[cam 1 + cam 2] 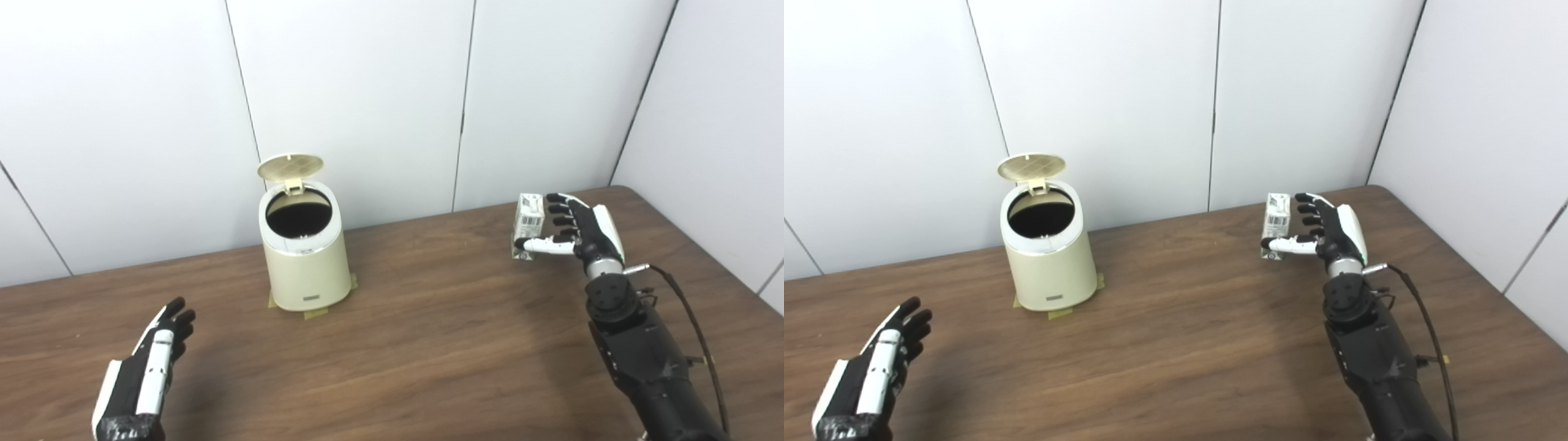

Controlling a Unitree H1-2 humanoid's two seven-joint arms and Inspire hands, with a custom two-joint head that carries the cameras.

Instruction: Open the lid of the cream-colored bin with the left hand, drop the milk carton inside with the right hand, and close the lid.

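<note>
There is one cream-colored bin (304, 257) with one lid (290, 166). There is one milk carton (528, 224). There are two robot hands: one left hand (147, 373) and one right hand (579, 229). There is one brown table (429, 331).

Print on milk carton (528, 219), bin (306, 257) badge: unreadable.

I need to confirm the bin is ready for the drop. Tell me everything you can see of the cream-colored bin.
The cream-colored bin is a small round container, plastic by its look, widening slightly toward the base, with a paler top ring and a small dark label low on its front. Its round lid stands hinged up at the back, so the dark inside shows. It stands upright on the wooden table near the wall, with tape pieces at its base. Neither hand touches it.
</note>
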